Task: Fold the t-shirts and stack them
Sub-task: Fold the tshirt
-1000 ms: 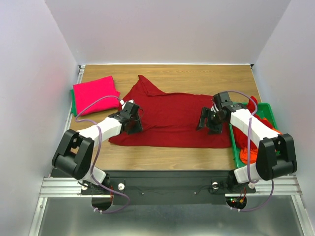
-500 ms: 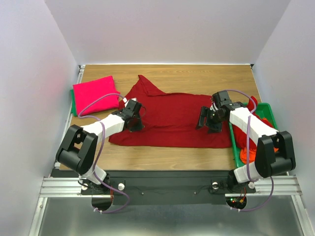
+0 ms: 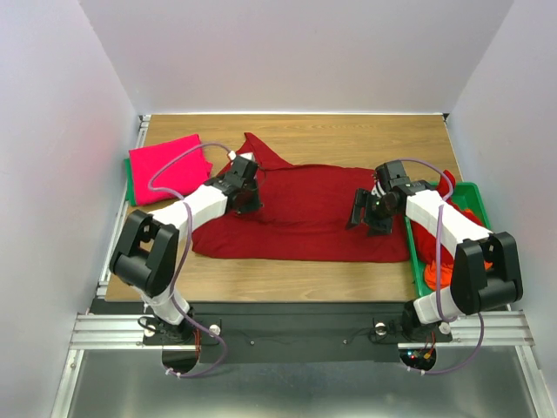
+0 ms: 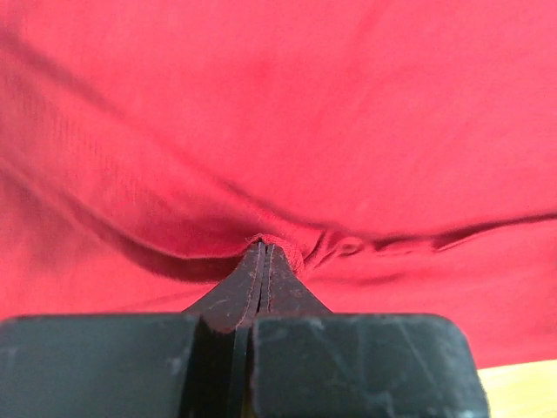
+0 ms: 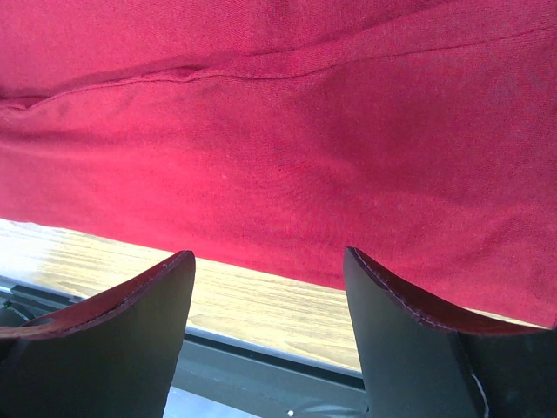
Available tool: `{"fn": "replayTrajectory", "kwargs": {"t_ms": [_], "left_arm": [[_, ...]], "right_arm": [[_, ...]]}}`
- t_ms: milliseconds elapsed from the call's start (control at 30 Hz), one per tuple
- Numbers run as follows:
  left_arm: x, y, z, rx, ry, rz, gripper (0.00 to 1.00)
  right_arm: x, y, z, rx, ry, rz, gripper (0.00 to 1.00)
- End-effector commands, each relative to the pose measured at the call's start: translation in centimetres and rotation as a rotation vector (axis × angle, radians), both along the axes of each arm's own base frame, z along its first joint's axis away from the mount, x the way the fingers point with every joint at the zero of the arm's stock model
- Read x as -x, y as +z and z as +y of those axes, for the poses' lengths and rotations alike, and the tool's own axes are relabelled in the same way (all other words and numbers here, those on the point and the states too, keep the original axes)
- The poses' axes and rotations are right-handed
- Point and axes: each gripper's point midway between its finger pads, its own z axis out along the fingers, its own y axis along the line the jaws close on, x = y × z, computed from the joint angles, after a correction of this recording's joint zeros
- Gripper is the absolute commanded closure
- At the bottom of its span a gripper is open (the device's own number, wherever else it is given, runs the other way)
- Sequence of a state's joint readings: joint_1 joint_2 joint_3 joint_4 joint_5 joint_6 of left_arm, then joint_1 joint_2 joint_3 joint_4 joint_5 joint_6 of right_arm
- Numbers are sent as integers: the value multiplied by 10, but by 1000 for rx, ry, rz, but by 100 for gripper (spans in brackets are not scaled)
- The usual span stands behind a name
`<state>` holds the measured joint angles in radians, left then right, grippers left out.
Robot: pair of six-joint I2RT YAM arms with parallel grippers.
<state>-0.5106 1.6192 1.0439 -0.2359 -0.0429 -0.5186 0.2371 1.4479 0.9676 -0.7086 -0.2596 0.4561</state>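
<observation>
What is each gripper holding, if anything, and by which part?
The left gripper pinches a fold of the dark red shirt near its left end. The right gripper is open, holding nothing.

High rear overview, wrist close-ups sharing shirt (image 3: 313,218)

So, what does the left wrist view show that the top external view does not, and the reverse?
Only the left wrist view: the left gripper shut on a small pinch of the dark red t-shirt. Only the top external view: the folded pink t-shirt, the green tray, and the right gripper open over the red shirt's right side. Both: that shirt lying on the wooden table.
</observation>
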Motion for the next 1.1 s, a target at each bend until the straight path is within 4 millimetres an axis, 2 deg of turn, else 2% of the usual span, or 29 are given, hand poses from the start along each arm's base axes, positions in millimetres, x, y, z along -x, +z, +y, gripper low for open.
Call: {"fn": "replayTrajectory", "kwargs": {"t_ms": [0,33,67,133,233,467,633,1067], "left_arm": [[-20,10,-9,-41,-59,-43,100],[-26,15,-12,-46,-78,-56,100],[-28,9,-13,-56,-86,-42,100],[-38,14,-18,-63,-106,-57,100],[-45,10,-18,-92,-112,-51,100],[-66,24,-25,-130,-154,-93,100],[-74,22,-34,-139,-222,-100,100],[-76,14,-54,-147,-356,-90,100]], "right_arm": [[-5,8,4,-5,21,-29,25],[-5,8,4,-5,22,-31,25],[-5,8,4,-5,21,-29,25],[-6,8,5,-7,21,-31,25],[-7,9,5,-7,21,-34,25],[-4,6,4,-2,18,-24,25],[-4,4,4,-1,20,-18,25],[-3,1,4,-1,22,-6,25]]}}
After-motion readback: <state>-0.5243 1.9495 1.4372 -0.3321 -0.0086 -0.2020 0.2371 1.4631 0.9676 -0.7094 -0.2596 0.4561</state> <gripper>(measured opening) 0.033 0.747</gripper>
